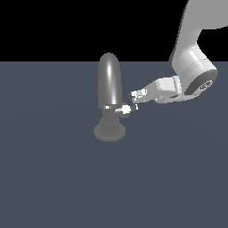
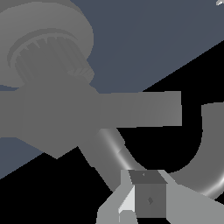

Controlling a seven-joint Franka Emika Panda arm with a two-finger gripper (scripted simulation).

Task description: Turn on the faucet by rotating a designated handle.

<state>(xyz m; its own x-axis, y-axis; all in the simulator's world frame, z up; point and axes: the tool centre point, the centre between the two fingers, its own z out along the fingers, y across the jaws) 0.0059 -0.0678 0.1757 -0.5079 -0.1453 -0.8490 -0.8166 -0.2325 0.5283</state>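
Note:
The faucet stands mid-scene, a tall grey round-topped spout on a dark ribbed neck and flat round base. The handle is a short grey bar with white glints, jutting from the neck toward the exterior view's right. My gripper comes in from the right, its tip just above and beside the handle's outer end, very close to it. Its fingers look pressed together with nothing between them. In the wrist view the handle crosses the middle, the ribbed neck is behind it, and the fingertips sit near it.
A flat dark blue-grey floor spreads all around the faucet. The white arm reaches down from the upper right of the exterior view. The curved spout shows in the wrist view beside the fingers.

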